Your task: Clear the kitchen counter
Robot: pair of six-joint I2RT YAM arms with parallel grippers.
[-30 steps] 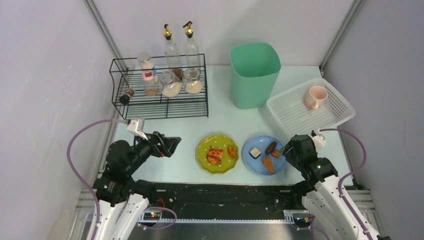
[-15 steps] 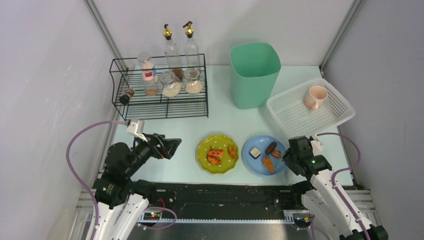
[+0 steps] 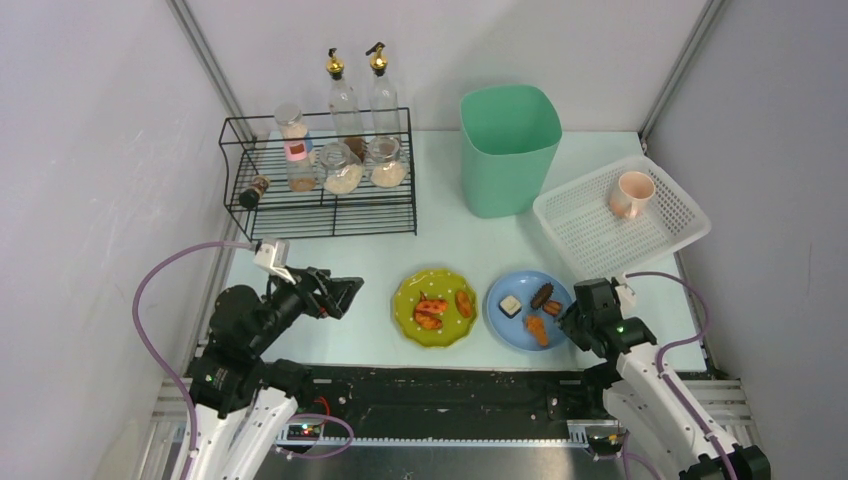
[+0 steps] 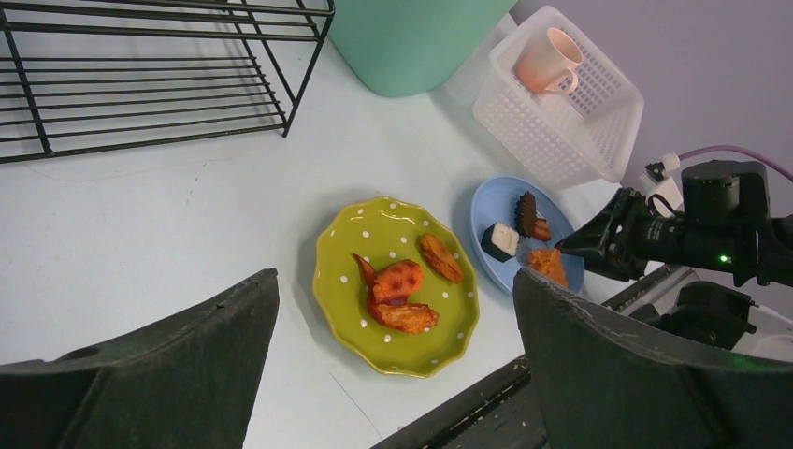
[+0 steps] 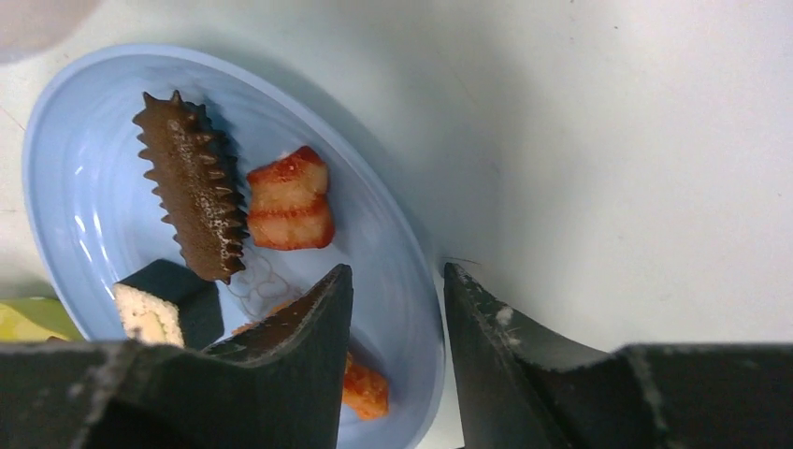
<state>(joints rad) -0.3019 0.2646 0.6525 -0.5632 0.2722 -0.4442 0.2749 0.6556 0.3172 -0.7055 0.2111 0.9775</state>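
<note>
The pale mint kitchen counter [image 3: 450,240] holds a green dotted plate [image 3: 435,307] with orange-red food pieces and a blue plate [image 3: 527,309] with a dark spiky piece, a red piece, a dark white-topped block and an orange piece. My right gripper [image 3: 572,312] is low at the blue plate's right rim. In the right wrist view its jaws [image 5: 397,271] are slightly apart and straddle the rim of the blue plate [image 5: 84,187], one finger inside and one outside. My left gripper [image 3: 345,293] is wide open and empty, hovering left of the green plate [image 4: 396,285].
A green bin [image 3: 508,150] stands at the back. A white basket [image 3: 620,215] with a pink cup [image 3: 633,193] sits at the right. A black wire rack [image 3: 320,175] with jars stands at the back left, two bottles [image 3: 357,90] behind it.
My right gripper has moved nearer and lower, down to the blue plate's right rim. My left gripper has stayed where it was.
</note>
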